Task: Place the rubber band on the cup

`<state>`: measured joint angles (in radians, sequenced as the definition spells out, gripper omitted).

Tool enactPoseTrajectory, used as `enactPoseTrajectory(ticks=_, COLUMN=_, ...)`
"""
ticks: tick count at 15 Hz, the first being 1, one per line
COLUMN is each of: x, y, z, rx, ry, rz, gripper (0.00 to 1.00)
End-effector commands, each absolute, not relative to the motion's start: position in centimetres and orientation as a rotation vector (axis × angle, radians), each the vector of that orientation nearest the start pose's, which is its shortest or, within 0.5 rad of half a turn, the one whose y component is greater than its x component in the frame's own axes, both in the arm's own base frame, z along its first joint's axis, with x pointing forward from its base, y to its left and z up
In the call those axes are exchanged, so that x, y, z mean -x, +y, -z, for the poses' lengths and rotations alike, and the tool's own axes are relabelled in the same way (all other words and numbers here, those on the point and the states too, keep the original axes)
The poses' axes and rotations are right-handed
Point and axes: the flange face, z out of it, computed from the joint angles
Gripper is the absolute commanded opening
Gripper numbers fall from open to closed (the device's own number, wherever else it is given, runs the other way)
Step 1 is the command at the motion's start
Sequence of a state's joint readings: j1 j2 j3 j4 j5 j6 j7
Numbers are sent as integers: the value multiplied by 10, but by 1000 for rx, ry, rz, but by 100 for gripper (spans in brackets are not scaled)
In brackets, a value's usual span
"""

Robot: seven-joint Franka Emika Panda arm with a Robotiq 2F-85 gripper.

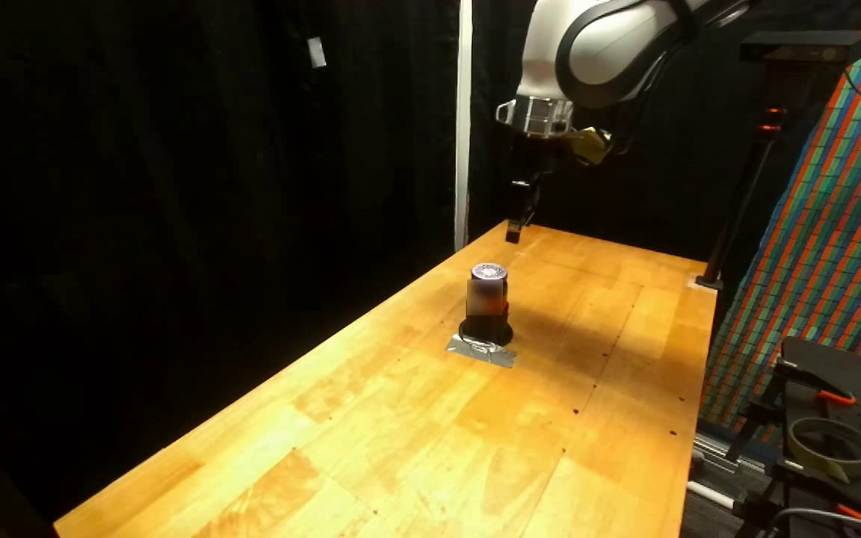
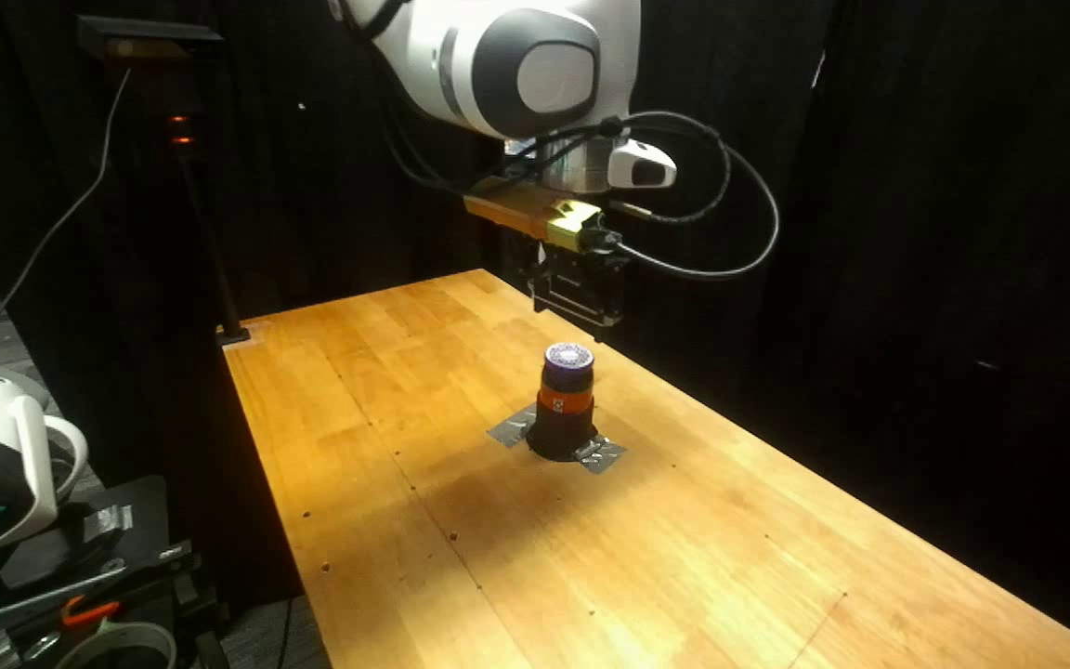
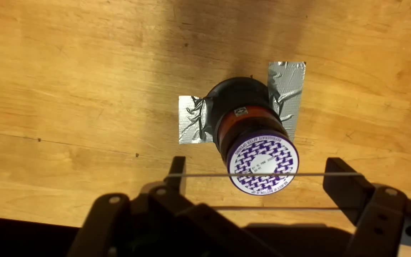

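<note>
Rubber band [image 3: 262,174] stretched wide on the gripper [image 3: 257,169], cup [image 2: 565,409] standing on the table [image 2: 684,557]

So the fingers [image 3: 346,191] are spread well apart, and the band is strung taut between them — in the wrist view it's two thin pale strands running side by side. From that angle one strand cuts straight across the cup's purple-and-white lid [image 3: 263,164], while the second passes just outside the lid's edge. In both exterior views the gripper hangs higher than the lid, apart from it. The band is too thin to make out there, so I can't tell how far over the cup it sits.

The cup is upright, dark brown with an orange stripe [image 3: 252,116], and has a wider black base [image 3: 239,89] at the bottom. Two strips of silver tape [image 3: 287,82] run from that base onto the table, at different sides. In an exterior view there's a blurred patch [image 1: 485,297] over part of the cup, so I can't read much there.

The arm [image 2: 535,74] is at the top in both exterior views — white and grey, with a cable [image 2: 711,275] looping out near the wrist. Black curtain [image 1: 214,187] behind it.
</note>
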<state>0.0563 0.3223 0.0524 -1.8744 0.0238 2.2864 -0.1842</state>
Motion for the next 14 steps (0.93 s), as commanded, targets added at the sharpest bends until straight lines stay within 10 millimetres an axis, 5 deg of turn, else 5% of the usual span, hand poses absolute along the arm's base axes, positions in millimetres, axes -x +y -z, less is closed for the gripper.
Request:
enactPoseTrajectory(ticks=1, x=-685, y=70, z=-325, rx=3030, ry=-492, rz=80, gripper=100)
enactPoseTrajectory(ticks=7, x=-740, y=83, z=-304, rx=3005, ry=-491, rz=65, gripper=100)
enactPoseTrajectory(ticks=14, x=-765, y=103, z=-295, rx=3015, ry=-475, rz=-118, gripper=100)
